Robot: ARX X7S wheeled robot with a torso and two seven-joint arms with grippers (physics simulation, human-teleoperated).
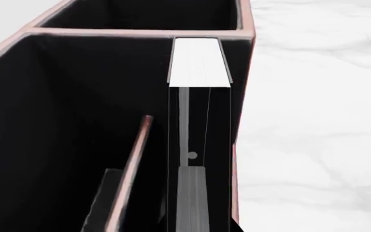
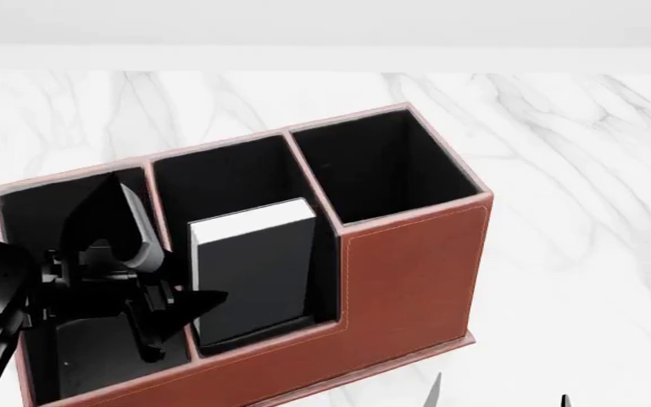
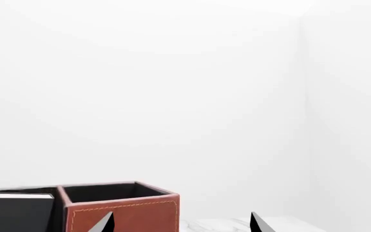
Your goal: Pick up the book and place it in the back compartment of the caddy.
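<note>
Now the book [image 2: 252, 267] stands upright in the caddy [image 2: 405, 271], inside the low-walled cell of its split middle section, white page edges up and black cover facing the robot. In the head view the left gripper [image 2: 173, 309] sits at about nine o'clock from the book, just beside it, dark links and fingers reaching over the long cell at the caddy's left end and the divider next to the book. Its fingertips point toward the book's lower left edge; whether they touch it I cannot tell, and from these views I cannot tell if the jaws are spread or closed. The left wrist view looks at a slant into the caddy: the book's [image 1: 198, 63] pale page block lies against the outer wall, with a thin reddish divider [image 1: 131, 174] slanting beside it and the black lining all around. The tall square cell [image 2: 382, 165] lies at about one o'clock from the book in the head view. The right gripper [image 3: 182, 223] shows only as two dark fingertips at six o'clock in its wrist view, set well apart with nothing between them, so it is spread wide; the caddy's [image 3: 124, 212] stitched corner stands beyond them, and the book's [image 3: 15, 210] black face shows at eight o'clock. The caddy rests on a white marble table [image 2: 575, 170].
</note>
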